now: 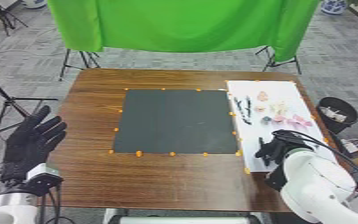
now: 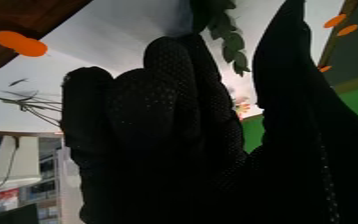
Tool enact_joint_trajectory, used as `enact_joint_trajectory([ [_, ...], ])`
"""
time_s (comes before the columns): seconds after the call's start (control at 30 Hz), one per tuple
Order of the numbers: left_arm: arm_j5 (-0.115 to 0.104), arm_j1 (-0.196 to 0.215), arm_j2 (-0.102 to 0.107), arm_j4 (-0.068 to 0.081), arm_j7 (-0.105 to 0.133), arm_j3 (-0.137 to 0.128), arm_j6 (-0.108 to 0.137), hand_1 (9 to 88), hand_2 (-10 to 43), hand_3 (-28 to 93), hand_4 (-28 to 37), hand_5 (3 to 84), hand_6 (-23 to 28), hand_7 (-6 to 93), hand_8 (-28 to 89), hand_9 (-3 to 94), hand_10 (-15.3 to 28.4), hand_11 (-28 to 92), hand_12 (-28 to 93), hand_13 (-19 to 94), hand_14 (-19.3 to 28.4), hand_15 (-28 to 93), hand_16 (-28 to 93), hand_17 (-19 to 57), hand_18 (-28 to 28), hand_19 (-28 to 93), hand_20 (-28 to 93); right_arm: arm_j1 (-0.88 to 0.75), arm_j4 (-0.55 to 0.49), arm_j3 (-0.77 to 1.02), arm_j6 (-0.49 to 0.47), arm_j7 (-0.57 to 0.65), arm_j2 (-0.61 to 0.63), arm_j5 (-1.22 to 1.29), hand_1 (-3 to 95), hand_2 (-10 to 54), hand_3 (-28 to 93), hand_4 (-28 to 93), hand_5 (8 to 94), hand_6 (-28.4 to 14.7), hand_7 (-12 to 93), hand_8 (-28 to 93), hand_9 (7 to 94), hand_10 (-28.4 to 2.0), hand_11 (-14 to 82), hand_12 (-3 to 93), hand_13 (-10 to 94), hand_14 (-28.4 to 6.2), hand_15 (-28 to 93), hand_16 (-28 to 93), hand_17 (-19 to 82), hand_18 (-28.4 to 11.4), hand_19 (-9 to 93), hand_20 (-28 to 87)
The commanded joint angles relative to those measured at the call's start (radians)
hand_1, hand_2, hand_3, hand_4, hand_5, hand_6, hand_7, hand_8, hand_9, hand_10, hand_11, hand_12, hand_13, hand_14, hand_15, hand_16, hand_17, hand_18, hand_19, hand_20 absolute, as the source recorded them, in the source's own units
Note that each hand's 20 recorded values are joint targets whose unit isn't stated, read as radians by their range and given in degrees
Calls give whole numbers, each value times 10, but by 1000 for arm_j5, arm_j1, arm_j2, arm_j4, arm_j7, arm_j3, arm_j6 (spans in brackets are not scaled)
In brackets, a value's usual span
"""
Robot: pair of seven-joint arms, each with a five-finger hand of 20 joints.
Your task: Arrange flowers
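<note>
Flowers [image 1: 279,119]: lying on white sheet [image 1: 286,89], table's right side | leafy sprigs [image 1: 245,109]: beside flowers, same sheet | right hand [image 1: 271,151]: over sheet's near part, fingers curled, nearly closed, hold on anything undeterminable | dark mat [image 1: 175,122]: left of sheet | left hand [image 1: 35,140]: at table's left edge, fingers spread, gripping nothing

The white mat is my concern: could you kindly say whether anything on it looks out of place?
Nothing stands out: the flowers lie on the white mat, beside the dark mat, and I see nothing spilled or broken.
</note>
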Motion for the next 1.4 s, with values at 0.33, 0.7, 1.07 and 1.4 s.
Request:
enact_joint_trajectory([
  [0.33,7,-5,1,4,-6,3,-16,296,67,652,-214,388,99,96,-76,337,192,287,108,182,234,466,-107,-98,211,416,60,56,73,-217,-70,32,25,-121,465,-75,675,-198,605,-94,340,85,678,-190,565,241,746,-115,732,164,644,-80,932,170],
  [0.7,2,6,5,6,6,-2,-17,296,68,652,-213,388,99,96,-76,336,191,287,108,182,234,465,-107,-98,211,416,60,18,120,-226,-52,39,-2,-48,530,-70,656,-207,648,-91,302,119,695,-173,515,293,748,-112,725,167,643,-79,932,167],
  [1.07,-1,13,-1,2,7,-6,-15,297,69,650,-213,388,98,96,-77,337,191,287,108,182,234,467,-107,-97,211,416,60,24,144,-230,-45,40,-22,-28,615,-76,659,-228,799,-61,216,133,854,-127,387,301,821,-83,692,191,661,-78,932,268],
  [1.4,8,18,-23,-3,-15,-17,-15,297,68,652,-213,388,98,97,-77,337,191,288,108,182,234,467,-107,-98,211,416,60,5,132,-255,75,1,-5,-110,580,-74,709,-193,807,-58,233,227,856,-132,459,274,832,-77,721,210,668,-93,932,382],
])
